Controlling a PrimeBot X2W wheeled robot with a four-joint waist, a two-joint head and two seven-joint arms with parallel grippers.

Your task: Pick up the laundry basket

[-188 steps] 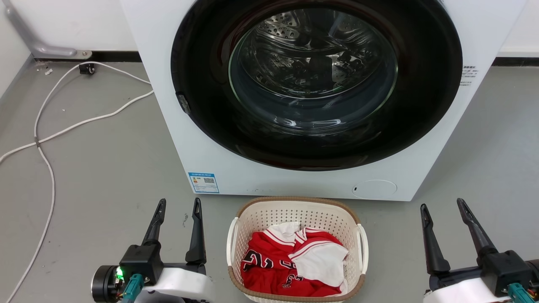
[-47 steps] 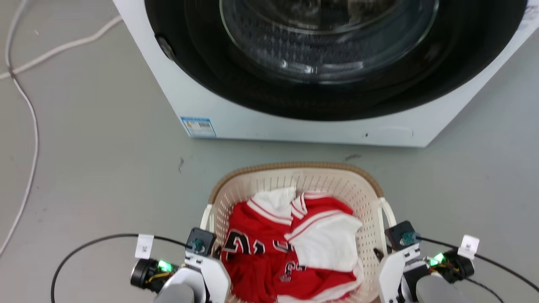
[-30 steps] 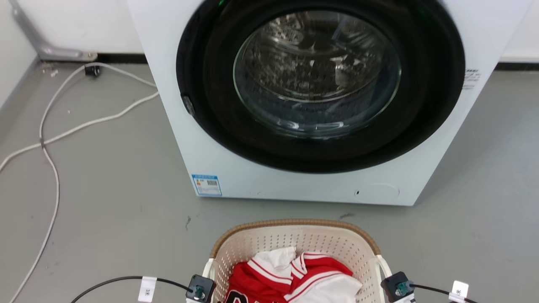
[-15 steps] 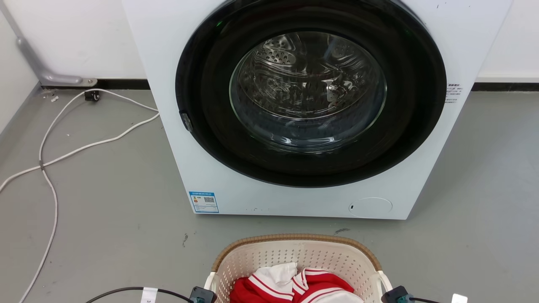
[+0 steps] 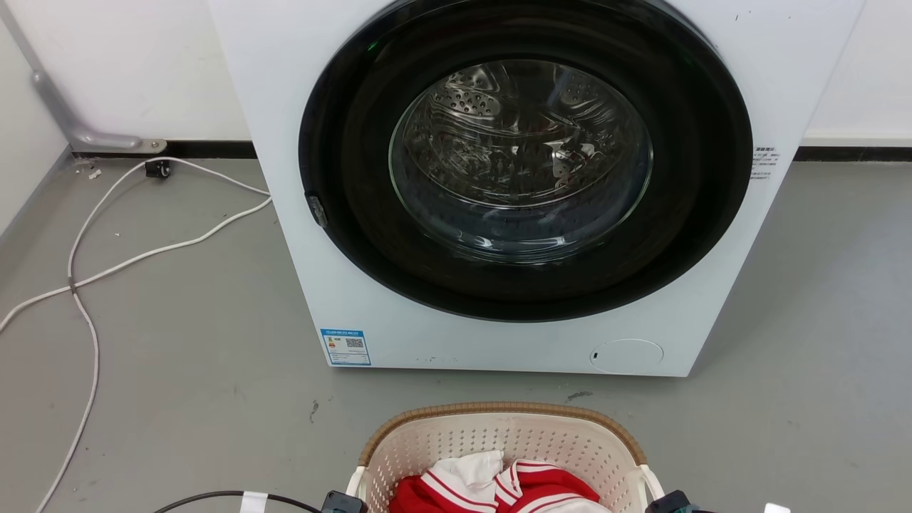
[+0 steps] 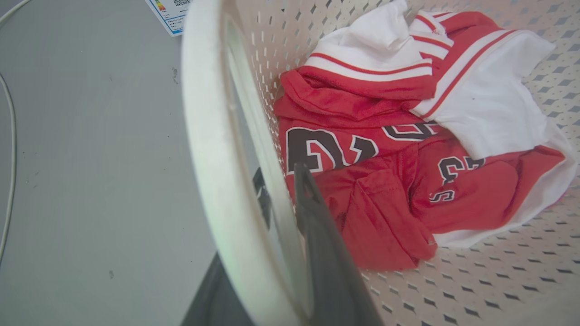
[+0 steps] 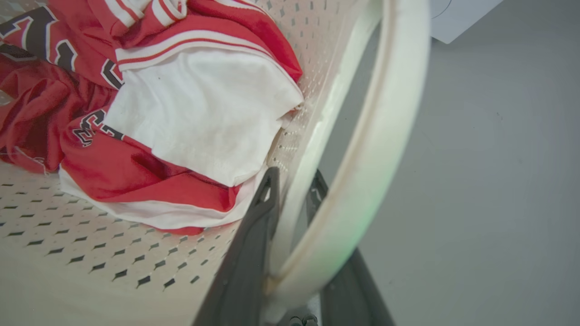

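The laundry basket (image 5: 499, 436) is cream with a brown rim and sits at the bottom of the head view, in front of the washing machine. A red and white jersey (image 6: 385, 149) lies inside it. My left gripper (image 6: 278, 174) is shut on the basket's left wall (image 6: 253, 90), one finger inside and one outside, just within the white loop handle (image 6: 206, 136). My right gripper (image 7: 294, 176) is shut on the right wall (image 7: 317, 81) the same way, beside that side's handle (image 7: 389, 113). The basket's near half is cut off in the head view.
A white front-loading washing machine (image 5: 342, 285) with a dark round door (image 5: 524, 160) stands close behind the basket. White cables (image 5: 85, 271) trail over the grey floor at the left. Open floor (image 5: 819, 320) lies to the right of the machine.
The head camera has risen, so the basket has slid down the picture. Since 6.3 s ago both grippers went from open beside the basket to clamped on its side walls.
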